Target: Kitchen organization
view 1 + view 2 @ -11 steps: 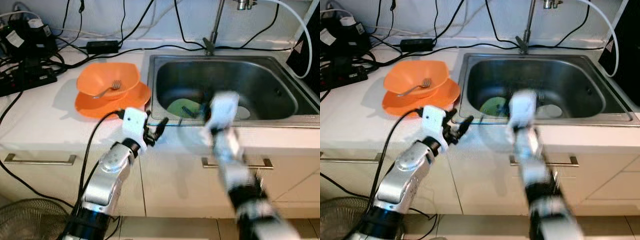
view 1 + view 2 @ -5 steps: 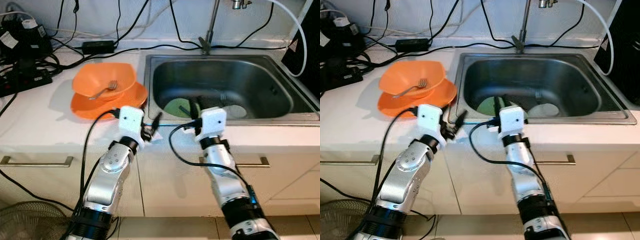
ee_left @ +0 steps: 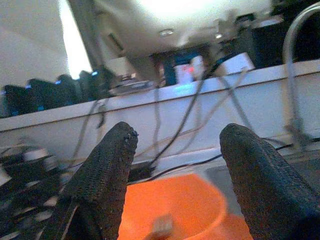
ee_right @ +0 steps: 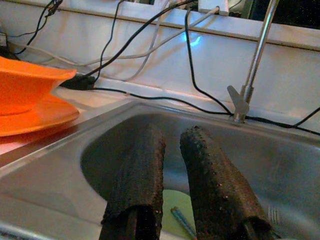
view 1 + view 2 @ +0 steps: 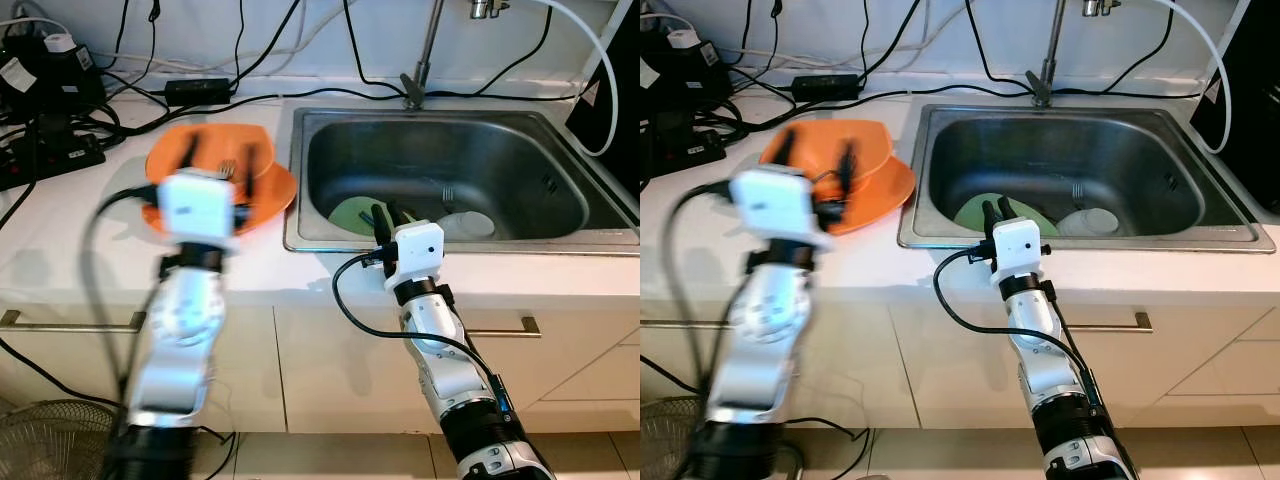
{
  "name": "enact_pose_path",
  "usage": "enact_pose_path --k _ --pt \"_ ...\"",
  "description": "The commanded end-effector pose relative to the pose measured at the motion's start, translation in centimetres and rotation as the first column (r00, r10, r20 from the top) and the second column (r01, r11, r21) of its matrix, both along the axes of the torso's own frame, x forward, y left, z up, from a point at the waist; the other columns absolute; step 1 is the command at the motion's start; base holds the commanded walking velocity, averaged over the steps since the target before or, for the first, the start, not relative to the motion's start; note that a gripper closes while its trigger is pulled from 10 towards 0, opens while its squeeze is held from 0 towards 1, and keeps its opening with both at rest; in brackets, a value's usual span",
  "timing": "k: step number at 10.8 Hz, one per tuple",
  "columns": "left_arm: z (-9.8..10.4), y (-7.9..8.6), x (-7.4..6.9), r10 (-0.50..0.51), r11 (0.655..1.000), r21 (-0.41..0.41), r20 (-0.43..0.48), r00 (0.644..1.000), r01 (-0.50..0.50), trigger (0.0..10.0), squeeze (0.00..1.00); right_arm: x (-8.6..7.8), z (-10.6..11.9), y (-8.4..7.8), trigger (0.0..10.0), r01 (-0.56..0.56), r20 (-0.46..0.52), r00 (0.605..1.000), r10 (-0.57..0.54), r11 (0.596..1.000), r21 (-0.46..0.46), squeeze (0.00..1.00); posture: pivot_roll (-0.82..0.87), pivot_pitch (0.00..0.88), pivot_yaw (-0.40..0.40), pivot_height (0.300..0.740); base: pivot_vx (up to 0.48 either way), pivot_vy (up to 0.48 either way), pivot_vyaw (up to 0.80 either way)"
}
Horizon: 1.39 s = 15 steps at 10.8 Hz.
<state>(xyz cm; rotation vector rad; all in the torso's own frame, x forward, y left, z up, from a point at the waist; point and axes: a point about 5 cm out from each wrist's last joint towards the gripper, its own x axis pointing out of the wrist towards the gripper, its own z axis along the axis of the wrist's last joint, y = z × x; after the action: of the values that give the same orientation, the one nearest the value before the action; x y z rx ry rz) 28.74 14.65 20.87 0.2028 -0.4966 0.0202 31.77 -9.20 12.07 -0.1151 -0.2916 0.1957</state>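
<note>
Orange plastic is what my left end effector (image 5: 215, 160) faces: an orange bowl (image 5: 212, 160) stacked on an orange plate (image 5: 268, 203), on the white worktop (image 5: 60, 240) just left of the steel sink (image 5: 560, 235). A fork (image 5: 229, 166) lies inside the bowl. My left arm is blurred in both eye views, but the left wrist view shows my two black fingers (image 3: 102, 175) spread wide, holding nothing, with the bowl's near rim low between them and a little beyond the tips.

I judge the bowl light, stiff and somewhat slick, unlikely to break. The rim is the place to pinch, one finger inside and one outside, on the near edge. The loose fork could rattle or slide out if I tilt the bowl, so I would keep it level or lift the fork out by its handle first.

My right end effector (image 5: 994, 211) hangs at the sink's near edge, fingers (image 4: 137, 175) close together with a narrow gap, gripping nothing. Down in the basin beyond it lie a green plate (image 5: 973, 211) with a dark utensil (image 4: 181, 222) on it and, to the right, a white dish (image 5: 1090, 220). The white dish looks like ceramic, heavier and breakable. It and the green plate lie flat on the sink floor, so getting a finger under an edge would be awkward.
</note>
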Motion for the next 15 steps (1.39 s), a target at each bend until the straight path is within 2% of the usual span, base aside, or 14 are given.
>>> enact_pose_path --k 1,2,4,6,9,12,15 --pt "-0.5 1.1 0.1 0.041 0.999 -0.002 -0.030 0.999 -0.041 10.0 0.00 0.1 -0.1 0.2 10.0 -0.004 -0.018 1.000 0.004 1.000 -0.008 0.00 0.16 0.000 -0.001 0.740 0.000 0.000 0.00" --pt "-0.9 2.9 0.0 0.086 0.995 -0.046 -0.058 0.995 -0.089 10.0 0.00 0.1 -0.2 0.3 10.0 -0.006 -0.020 1.000 0.006 1.000 -0.008 0.00 0.16 0.000 -0.001 0.740 0.000 0.000 0.00" --pt "-2.8 4.6 0.3 0.086 0.992 -0.073 -0.156 0.984 -0.098 10.0 0.00 0.1 -0.4 0.5 10.0 -0.011 -0.031 0.999 0.010 1.000 -0.012 0.00 0.16 0.000 0.007 0.740 0.000 0.000 0.00" --pt "-3.4 3.9 0.9 0.031 0.995 -0.086 -0.200 0.979 -0.049 10.0 0.00 0.1 -0.4 0.6 10.0 -0.008 -0.028 1.000 0.008 1.000 -0.009 0.00 0.15 0.000 0.013 0.740 0.000 0.000 0.00" --pt "-3.8 3.2 2.2 0.002 0.996 -0.089 -0.232 0.973 -0.023 10.0 0.00 0.2 -0.4 0.5 10.0 -0.004 -0.029 1.000 0.003 1.000 -0.010 0.00 0.14 0.000 0.017 0.740 0.000 0.000 0.00" --pt "-2.9 3.6 3.3 0.021 0.996 -0.075 -0.208 0.978 -0.038 10.0 0.00 0.2 -0.4 0.4 10.0 0.001 -0.030 1.000 -0.001 1.000 -0.012 0.00 0.13 0.000 0.018 0.740 0.000 0.000 0.00" --pt "-2.9 3.9 4.4 0.043 0.997 -0.050 -0.225 0.973 -0.056 10.0 0.00 0.2 -0.6 0.6 10.0 -0.008 -0.038 0.999 0.007 1.000 -0.016 0.00 0.13 0.000 0.012 0.740 0.000 0.000 0.00"
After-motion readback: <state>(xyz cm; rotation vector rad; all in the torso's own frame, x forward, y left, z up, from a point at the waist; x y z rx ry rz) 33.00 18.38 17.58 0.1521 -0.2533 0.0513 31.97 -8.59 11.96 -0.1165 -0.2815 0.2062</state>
